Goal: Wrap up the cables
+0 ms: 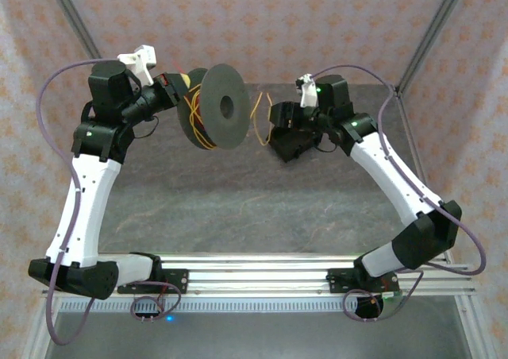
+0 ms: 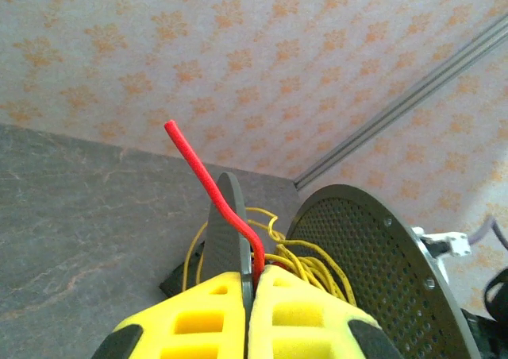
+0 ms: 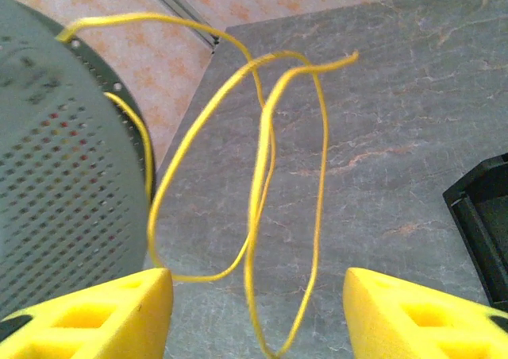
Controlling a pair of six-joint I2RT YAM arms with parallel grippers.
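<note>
my left gripper grips the spool; my right gripper, jaws apart, is nearer the yellow cable loops, hanging upright just left of it.

Mid-table: I've got bare table between the arms, wide room to pass.
Centre back: the spool hangs in the air, pinched in my left gripper, blocking the line across.
Right gap: loose yellow cable loops dangle between my right gripper's spread fingers.
Right edge: a black box sits near the right finger.
</note>
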